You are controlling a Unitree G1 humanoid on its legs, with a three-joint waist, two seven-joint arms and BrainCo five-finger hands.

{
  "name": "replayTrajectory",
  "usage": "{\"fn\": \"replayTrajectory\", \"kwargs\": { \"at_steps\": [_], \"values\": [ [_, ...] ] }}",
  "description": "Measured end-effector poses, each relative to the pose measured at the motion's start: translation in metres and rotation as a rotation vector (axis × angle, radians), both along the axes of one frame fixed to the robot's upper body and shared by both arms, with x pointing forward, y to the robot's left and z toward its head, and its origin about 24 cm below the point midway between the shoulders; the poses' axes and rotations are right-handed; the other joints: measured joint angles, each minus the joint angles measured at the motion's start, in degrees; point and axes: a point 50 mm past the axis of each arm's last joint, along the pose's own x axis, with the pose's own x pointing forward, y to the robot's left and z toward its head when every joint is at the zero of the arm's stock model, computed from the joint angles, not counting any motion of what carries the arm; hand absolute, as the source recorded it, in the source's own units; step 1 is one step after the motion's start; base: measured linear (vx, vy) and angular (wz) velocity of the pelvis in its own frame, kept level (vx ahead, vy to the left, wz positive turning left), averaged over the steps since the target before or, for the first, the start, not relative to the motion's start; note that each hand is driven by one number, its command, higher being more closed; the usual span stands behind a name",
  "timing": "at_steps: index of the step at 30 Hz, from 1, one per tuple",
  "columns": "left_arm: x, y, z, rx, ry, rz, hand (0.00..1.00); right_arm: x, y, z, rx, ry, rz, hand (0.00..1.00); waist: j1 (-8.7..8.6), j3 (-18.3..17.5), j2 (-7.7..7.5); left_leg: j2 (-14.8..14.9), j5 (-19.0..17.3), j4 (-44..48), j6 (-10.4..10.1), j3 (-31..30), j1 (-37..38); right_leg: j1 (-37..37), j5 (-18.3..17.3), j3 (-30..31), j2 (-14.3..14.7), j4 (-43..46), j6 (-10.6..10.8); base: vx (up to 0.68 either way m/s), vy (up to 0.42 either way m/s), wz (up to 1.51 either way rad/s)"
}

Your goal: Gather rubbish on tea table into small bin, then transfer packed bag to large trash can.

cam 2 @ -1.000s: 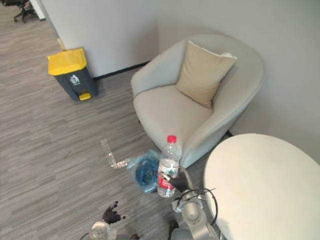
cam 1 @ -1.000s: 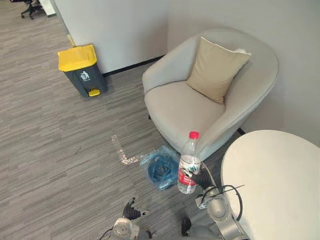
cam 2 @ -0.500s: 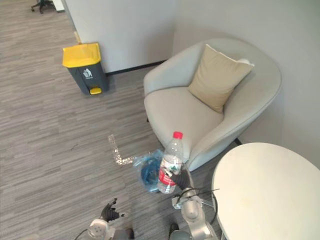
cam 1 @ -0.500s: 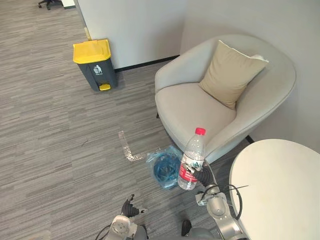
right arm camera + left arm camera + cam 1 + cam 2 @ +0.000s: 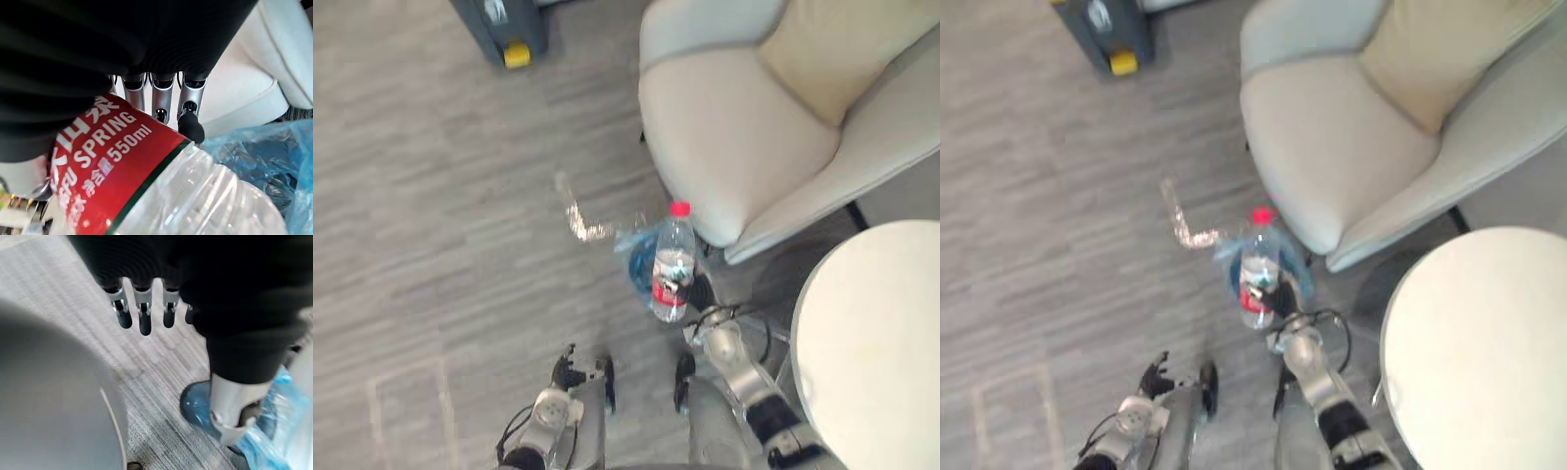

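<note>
While the right hand (image 5: 698, 294) clasps the clear, red-capped plastic bottle (image 5: 672, 266) upright, the blue-bagged small bin (image 5: 635, 253) waits just beyond; left hand (image 5: 566, 368) slack-fingered.

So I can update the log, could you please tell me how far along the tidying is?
Done: the visible part of the table shows no rubbish. In hand: the right robot hand grips a bottle over the blue-bagged small bin by the armchair; the left robot hand hangs idle. Left: drop the bottle in, then carry the bag to the large trash can.
</note>
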Motion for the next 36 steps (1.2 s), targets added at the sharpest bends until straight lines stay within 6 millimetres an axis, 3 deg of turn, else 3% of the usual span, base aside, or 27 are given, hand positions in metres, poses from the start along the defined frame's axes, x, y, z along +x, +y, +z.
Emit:
{"fn": "replayTrajectory", "kwargs": {
  "at_steps": [6,12,16,22,32,36],
  "values": [
    [0.028,-0.009,0.042,-0.052,-0.233,-0.002,0.0,0.029,-0.01,0.049,-0.083,-0.174,-0.044,1.0,1.31,2.7,0.23,-0.72,-0.82,7.82,-0.37,-2.53,-15.68,-14.31,-2.99,-0.84,-1.72,8.85,-0.12,-0.2,-0.008,0.21],
    [0.026,-0.016,0.081,-0.114,-0.434,-0.026,0.0,0.039,-0.025,0.096,-0.068,-0.35,-0.12,1.0,3.63,2.95,0.44,-1.09,-0.21,12.03,-0.66,-4.07,-27.37,-25.16,-3.67,-2.38,-3.04,14.21,-0.71,-0.1,-0.005,0.16],
    [0.033,-0.02,0.129,-0.155,-0.65,-0.052,0.0,0.048,-0.039,0.145,-0.106,-0.499,-0.153,1.0,4.67,3.35,0.43,-2.11,0.09,16.39,-1.06,-6.21,-37.11,-34.2,-5.75,-3.67,-4.57,20.76,-1.4,-0.03,-0.045,0.3],
    [0.03,-0.023,0.174,-0.214,-0.852,-0.068,0.0,0.052,-0.06,0.185,-0.129,-0.594,-0.191,1.0,5.32,4.0,0.22,-2.95,0.66,17.78,-2.06,-7.78,-43.77,-40.95,-7.98,-4.65,-5.91,24.65,-1.84,0.0,-0.061,0.18],
    [0.008,-0.021,0.18,-0.306,-0.884,-0.071,0.0,0.058,-0.096,0.229,-0.143,-0.65,-0.289,1.0,5.5,4.03,0.21,-3.24,2.41,16.23,-3.73,-8.68,-49.13,-47.06,-8.49,-5.49,-6.54,26.54,-1.64,-0.01,-0.02,0.1],
    [0.003,-0.021,0.174,-0.314,-0.856,-0.078,0.0,0.06,-0.109,0.232,-0.132,-0.631,-0.327,1.0,5.51,4.02,0.22,-3.28,3.15,15.11,-4.38,-9.34,-49.77,-47.95,-8.62,-6.21,-6.72,26.53,-1.77,-0.02,0.002,0.11]
  ]
}}
